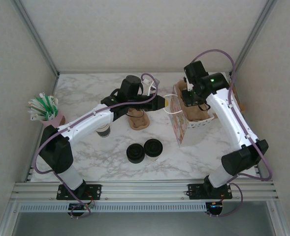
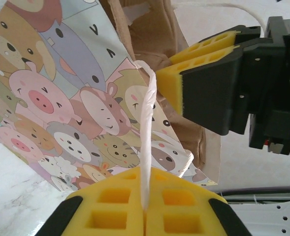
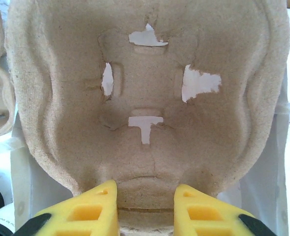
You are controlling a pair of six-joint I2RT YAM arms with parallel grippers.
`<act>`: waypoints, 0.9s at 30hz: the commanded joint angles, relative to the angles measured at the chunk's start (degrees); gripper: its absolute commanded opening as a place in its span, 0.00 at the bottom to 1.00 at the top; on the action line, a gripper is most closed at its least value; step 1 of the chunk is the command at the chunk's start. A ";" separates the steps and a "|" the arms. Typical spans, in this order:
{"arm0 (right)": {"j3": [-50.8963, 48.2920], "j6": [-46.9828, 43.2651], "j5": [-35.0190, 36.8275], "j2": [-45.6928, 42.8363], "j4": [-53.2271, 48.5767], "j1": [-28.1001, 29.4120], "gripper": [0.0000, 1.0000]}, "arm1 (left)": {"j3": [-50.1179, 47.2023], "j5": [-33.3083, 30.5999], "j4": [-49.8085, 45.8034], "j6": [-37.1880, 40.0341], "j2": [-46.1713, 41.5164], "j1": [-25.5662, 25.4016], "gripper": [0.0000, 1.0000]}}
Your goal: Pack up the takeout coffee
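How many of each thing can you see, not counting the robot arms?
Lidded takeout coffee: 1
Pile of black lids: 1
Pulp cup carriers: 2
Cartoon-animal paper bag: 1
Dark paper cup: 1
Pink pot of sticks: 1
Total: 7

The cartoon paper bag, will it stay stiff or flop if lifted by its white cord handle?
Probably sags: the cartoon paper bag has thin, bent walls. Likely swings, hanging from the single white cord handle the left claw pinches.
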 commanded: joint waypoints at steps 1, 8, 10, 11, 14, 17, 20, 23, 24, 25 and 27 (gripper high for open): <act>-2.25 0.96 1.04 -0.76 -0.88 -0.47 0.25 | -0.69 -0.75 0.68 0.03 -0.56 0.42 0.00; -2.80 1.39 1.27 -0.52 -0.83 -0.72 0.25 | -1.18 -0.93 0.69 0.12 -1.04 0.43 0.00; -2.97 1.42 1.09 -0.39 -0.82 -0.73 0.25 | -1.27 -0.93 0.66 0.14 -1.12 0.42 0.00; -3.12 1.54 1.00 -0.30 -0.73 -0.72 0.25 | -1.27 -0.94 0.69 0.13 -1.13 0.42 0.00; -4.00 1.83 1.12 -0.08 -0.47 -0.72 0.25 | -1.36 -0.84 0.83 0.12 -1.06 0.42 0.00; -4.63 2.12 2.49 0.38 -0.80 -0.72 0.25 | -1.36 -0.75 0.84 0.12 -1.00 0.43 0.00; -5.99 2.30 3.55 0.92 -0.57 -0.80 0.25 | -1.36 -0.77 0.78 0.12 -0.97 0.42 0.00; -7.65 2.54 1.81 1.12 0.60 -1.21 0.25 | -1.40 -0.82 0.78 0.12 -0.99 0.42 0.00; -8.14 2.80 0.95 1.19 1.04 -1.42 0.25 | -1.49 -0.84 0.86 0.21 -0.94 0.42 0.00; -8.72 2.91 0.22 1.23 1.51 -1.58 0.25 | -1.58 -0.79 0.84 0.18 -0.94 0.42 0.00; -9.60 3.14 -1.10 1.36 2.37 -1.75 0.25 | -1.71 -0.84 0.85 0.12 -1.01 0.43 0.00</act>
